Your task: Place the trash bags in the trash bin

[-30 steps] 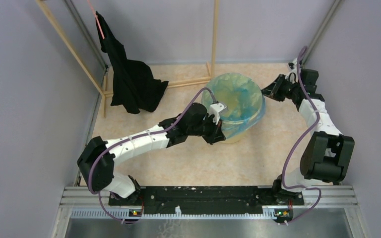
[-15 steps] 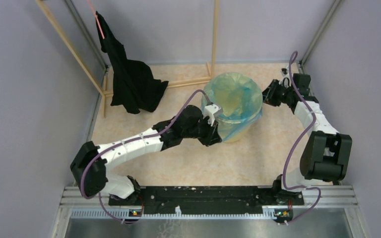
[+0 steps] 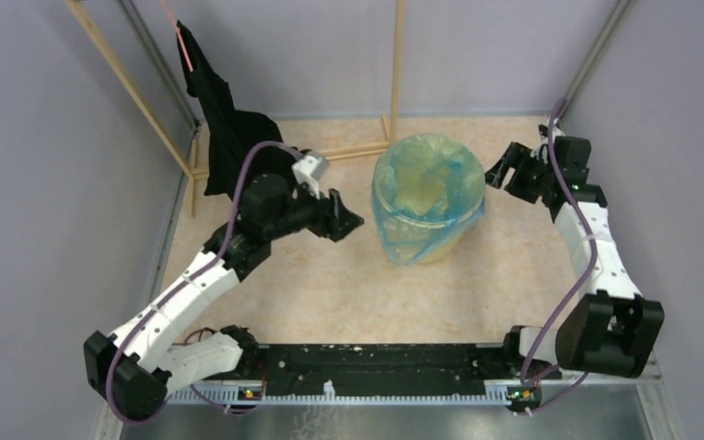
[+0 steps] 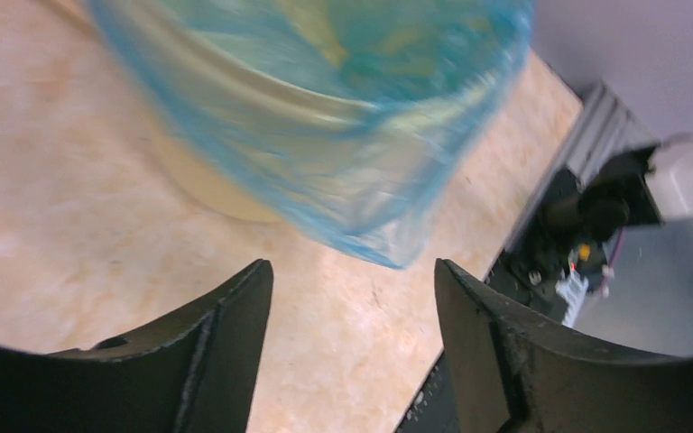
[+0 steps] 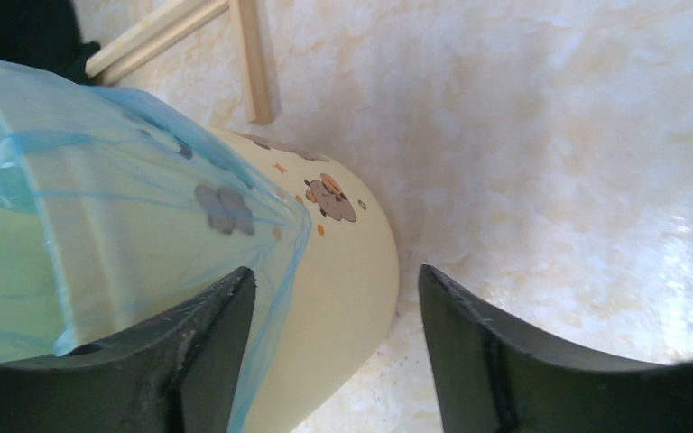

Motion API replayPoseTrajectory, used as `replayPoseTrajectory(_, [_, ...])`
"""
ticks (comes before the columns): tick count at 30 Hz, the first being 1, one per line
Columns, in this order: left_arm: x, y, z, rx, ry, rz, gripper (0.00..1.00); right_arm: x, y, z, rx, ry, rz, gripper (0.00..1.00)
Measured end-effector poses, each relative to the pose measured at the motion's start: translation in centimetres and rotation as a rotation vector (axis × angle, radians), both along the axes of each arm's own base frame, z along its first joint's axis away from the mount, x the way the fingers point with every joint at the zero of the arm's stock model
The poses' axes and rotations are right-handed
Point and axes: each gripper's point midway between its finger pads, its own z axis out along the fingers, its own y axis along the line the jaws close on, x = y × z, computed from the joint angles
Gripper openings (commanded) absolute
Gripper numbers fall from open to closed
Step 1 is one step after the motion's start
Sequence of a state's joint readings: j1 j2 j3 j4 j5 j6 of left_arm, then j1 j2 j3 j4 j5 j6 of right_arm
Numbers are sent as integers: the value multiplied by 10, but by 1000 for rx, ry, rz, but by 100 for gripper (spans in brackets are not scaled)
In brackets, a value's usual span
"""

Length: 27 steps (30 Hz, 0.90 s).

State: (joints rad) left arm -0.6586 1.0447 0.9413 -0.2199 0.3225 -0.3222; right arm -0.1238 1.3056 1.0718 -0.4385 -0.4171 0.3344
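The trash bin [image 3: 435, 240], a round yellow bucket, stands mid-table with the light-blue trash bag [image 3: 426, 179] spread inside it and folded down over its rim. Left of the bin, my left gripper [image 3: 348, 213] is open and a short way clear of it. In the left wrist view the bag [image 4: 325, 117] hangs ahead of the empty gripper [image 4: 352, 289]. My right gripper [image 3: 500, 170] is open just right of the bin's rim. In its wrist view the gripper [image 5: 336, 280] points at the bin's wall [image 5: 352, 271] and the bag's [image 5: 99, 234] hanging edge, gripping neither.
A black cloth [image 3: 238, 151] hangs from a wooden frame [image 3: 397, 64] at the back left; the frame's foot [image 5: 253, 63] lies close behind the bin. Grey walls close in three sides. The arms' base rail [image 3: 376, 359] runs along the near edge.
Both grippers have opened and let go of the bag, which stays draped over the bin's rim. The left arm has swung back to the left, away from the bin; the right has drawn slightly back.
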Motion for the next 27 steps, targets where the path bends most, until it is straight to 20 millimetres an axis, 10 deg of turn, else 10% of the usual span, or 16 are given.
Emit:
replayPoseTrajectory(5, [39, 39, 17, -135, 59, 111, 76, -24, -15, 39, -74, -85, -97, 76])
replayPoseTrajectory(13, [70, 29, -4, -327, 302, 50, 65, -79, 2, 94, -49, -265, -53, 63])
replayPoseTrajectory(27, [47, -5, -57, -439, 558, -96, 59, -135, 61, 27, 212, -168, 185, 42])
